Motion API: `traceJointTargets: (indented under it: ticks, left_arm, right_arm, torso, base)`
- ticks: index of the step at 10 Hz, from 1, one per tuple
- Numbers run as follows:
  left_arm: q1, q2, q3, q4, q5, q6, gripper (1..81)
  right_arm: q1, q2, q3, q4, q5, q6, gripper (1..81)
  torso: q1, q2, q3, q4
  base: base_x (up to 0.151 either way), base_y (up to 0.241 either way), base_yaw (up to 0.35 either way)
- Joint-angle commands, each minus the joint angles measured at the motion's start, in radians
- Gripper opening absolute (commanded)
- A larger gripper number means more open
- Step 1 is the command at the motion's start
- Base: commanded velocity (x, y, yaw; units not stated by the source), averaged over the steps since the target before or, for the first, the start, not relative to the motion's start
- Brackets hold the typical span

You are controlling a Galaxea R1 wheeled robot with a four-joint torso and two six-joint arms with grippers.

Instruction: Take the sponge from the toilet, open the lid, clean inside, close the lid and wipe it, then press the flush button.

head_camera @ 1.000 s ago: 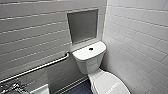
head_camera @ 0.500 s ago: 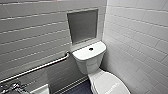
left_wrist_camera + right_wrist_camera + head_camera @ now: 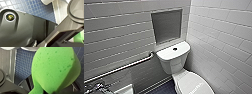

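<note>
The white toilet [image 3: 180, 66] stands in the corner ahead, against the right tiled wall. Its oval lid [image 3: 194, 83] lies shut over the bowl. A round dark flush button [image 3: 175, 49] sits in the middle of the flat tank cover [image 3: 171, 53]. The bright green sponge [image 3: 53, 68] looms large in the right wrist view, pinched at its narrow end by my right gripper [image 3: 50, 91] above the blue tiled floor. A sliver of the same green sponge [image 3: 79, 36] shows in the left wrist view. My left gripper is open and holds nothing.
A metal grab bar [image 3: 121, 67] runs along the left wall toward the tank. A recessed grey niche [image 3: 167, 25] sits above the tank. A white bin [image 3: 125, 89] with a crumpled plastic bag is at the lower left. Blue floor [image 3: 164, 88] lies between bin and toilet.
</note>
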Motion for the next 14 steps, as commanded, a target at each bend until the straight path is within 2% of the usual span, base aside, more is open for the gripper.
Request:
traceJointTargets:
  ticks: [1,3,6,8,9,11,14]
  left_arm:
    - [-0.131,-0.069,0.084,-0.013,0.053,-0.018,81.1]
    - [-0.216,-0.059,0.079,-0.013,0.053,-0.118,81.1]
    - [-0.314,-0.043,0.058,-0.013,0.053,-0.222,81.1]
    - [-0.365,-0.032,0.063,-0.013,0.053,-0.247,81.1]
    - [-0.374,-0.024,0.066,-0.013,0.053,-0.265,81.1]
    - [-0.377,-0.020,0.063,-0.011,0.051,-0.279,81.1]
    - [-0.417,0.008,0.061,-0.013,0.053,-0.293,81.1]
  right_arm:
    - [-0.016,0.017,-0.030,-0.059,-0.056,0.001,1.0]
    - [-0.022,0.060,-0.070,-0.062,-0.065,0.000,1.0]
    - [-0.024,0.093,-0.086,-0.062,-0.065,-0.005,1.0]
    - [-0.023,0.096,-0.079,-0.078,-0.063,-0.002,1.0]
    - [-0.021,0.097,-0.076,-0.082,-0.063,-0.002,1.0]
    - [-0.019,0.100,-0.076,-0.082,-0.063,-0.002,1.0]
    - [-0.016,0.108,-0.081,-0.082,-0.063,0.003,1.0]
  torso:
    - [0.000,0.000,0.000,0.000]
    - [0.000,0.000,0.000,0.000]
    - [0.000,0.000,0.000,0.000]
    - [0.000,0.000,-0.046,0.000]
    - [0.000,0.000,-0.009,0.000]
    - [0.000,0.000,-0.035,0.000]
    - [0.000,0.000,-0.041,0.000]
  base:
    - [0.000,0.000,0.000]
    - [0.000,0.000,0.000]
    - [0.000,0.000,0.000]
    - [0.000,0.000,0.000]
    - [0.000,0.000,0.000]
    - [0.000,0.000,0.000]
    - [0.000,0.000,0.000]
